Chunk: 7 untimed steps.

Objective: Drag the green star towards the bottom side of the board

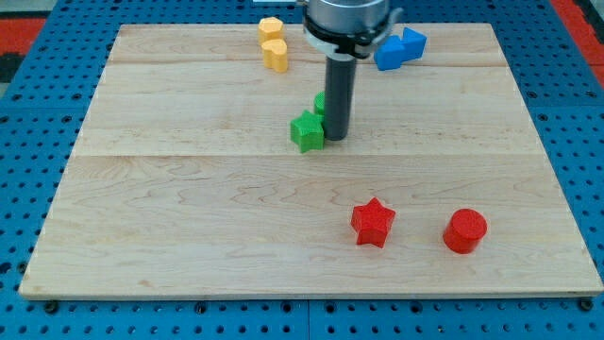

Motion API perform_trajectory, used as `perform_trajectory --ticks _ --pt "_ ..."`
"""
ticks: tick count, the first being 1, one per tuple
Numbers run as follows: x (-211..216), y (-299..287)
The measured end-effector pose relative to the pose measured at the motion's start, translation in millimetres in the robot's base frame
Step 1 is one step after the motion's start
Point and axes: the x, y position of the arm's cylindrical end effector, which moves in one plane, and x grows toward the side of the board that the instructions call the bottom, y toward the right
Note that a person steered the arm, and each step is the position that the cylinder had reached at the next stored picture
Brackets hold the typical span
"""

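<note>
A green block (pixel 307 130) lies near the board's middle, a little toward the view's top; it is the green star. A second green piece (pixel 320 102) shows just above it, mostly hidden behind the rod. My tip (pixel 337 139) rests on the board right beside the lower green block, on its right side, touching or almost touching it.
Two yellow blocks (pixel 274 43) sit near the top edge, left of the arm. Two blue blocks (pixel 397 48) sit near the top edge, right of the arm. A red star (pixel 373 222) and a red cylinder (pixel 464 230) lie at the lower right. The wooden board (pixel 189 208) rests on a blue pegboard.
</note>
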Motion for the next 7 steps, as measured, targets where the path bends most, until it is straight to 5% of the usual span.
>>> perform_trajectory --ticks 1,4,5,7 --pt "-40.8 -10.7" --pt "-23.7 -56.8" --pt "-36.4 -8.4" --pt "-14.1 -12.9"
